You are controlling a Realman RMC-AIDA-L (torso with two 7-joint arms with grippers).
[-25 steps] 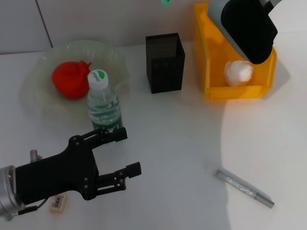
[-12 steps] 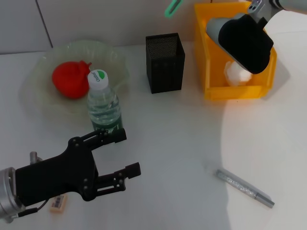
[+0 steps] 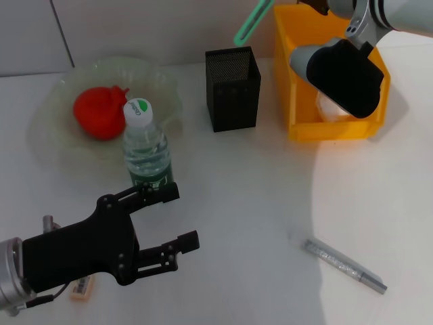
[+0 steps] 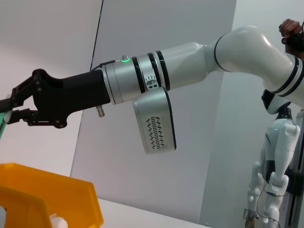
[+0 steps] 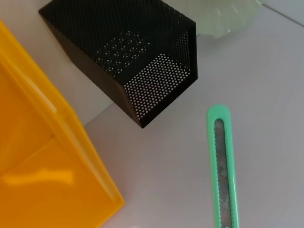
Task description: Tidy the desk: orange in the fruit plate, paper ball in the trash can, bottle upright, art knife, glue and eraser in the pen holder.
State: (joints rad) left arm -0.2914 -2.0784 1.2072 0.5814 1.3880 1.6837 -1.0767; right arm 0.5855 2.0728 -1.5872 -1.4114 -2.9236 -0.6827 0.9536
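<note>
Right gripper [image 4: 10, 110] clamps the green knife [image 3: 252, 22] above the pen holder [image 3: 233, 88]; left gripper [image 3: 177, 217] gapes near the bottle [image 3: 145, 147].

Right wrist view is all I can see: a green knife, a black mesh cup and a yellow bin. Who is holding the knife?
Observer: The right gripper is shut on the knife, up in the air near the mesh cup.
Operator: Is anything in the bin?
Observer: Yes, a white paper ball lies inside the bin, partly hidden by the right arm.
Operator: What about the other arm?
Observer: The left gripper is open, well above the table just in front of the upright bottle.
</note>
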